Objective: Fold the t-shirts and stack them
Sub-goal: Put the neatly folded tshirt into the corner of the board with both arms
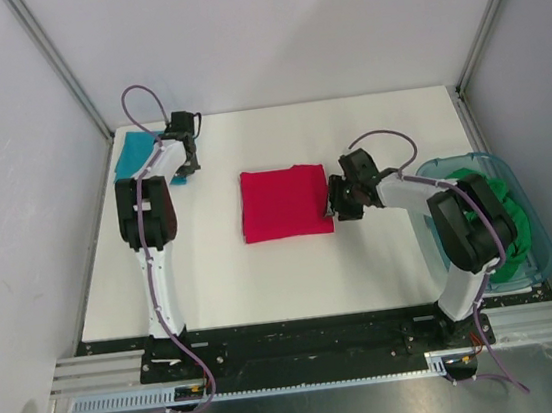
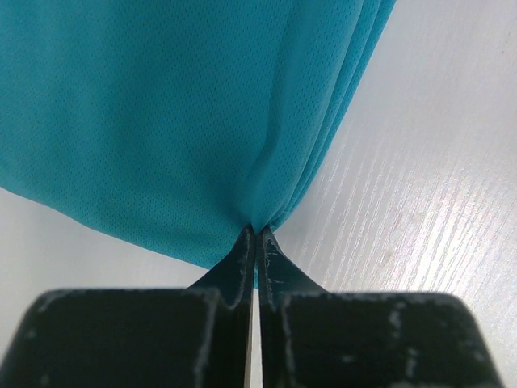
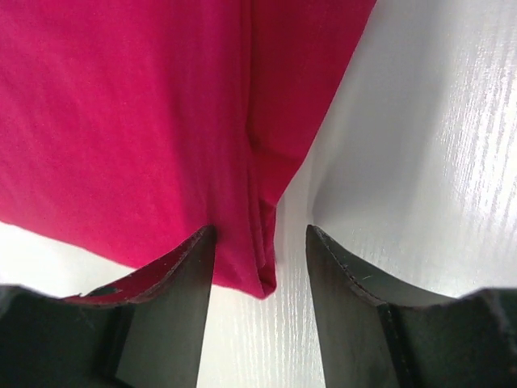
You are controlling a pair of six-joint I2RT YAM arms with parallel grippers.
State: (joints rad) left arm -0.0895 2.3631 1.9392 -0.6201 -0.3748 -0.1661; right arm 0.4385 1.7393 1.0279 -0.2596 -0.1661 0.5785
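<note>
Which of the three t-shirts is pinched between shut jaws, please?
The teal-blue t-shirt: the left gripper is shut on its edge. The red t-shirt lies between the right gripper's open jaws; the green t-shirt sits in the tub.

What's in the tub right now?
A bunched green t-shirt fills the tub. The right arm covers part of it; anything under the cloth is hidden.

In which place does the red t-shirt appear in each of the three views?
Top external: red t-shirt, folded, at the middle of the white table, right gripper at its right edge.
Left wrist: not in it; the teal t-shirt shows instead.
Right wrist: upper left, one corner between the open fingers.
Shared landmark: the white table.
</note>
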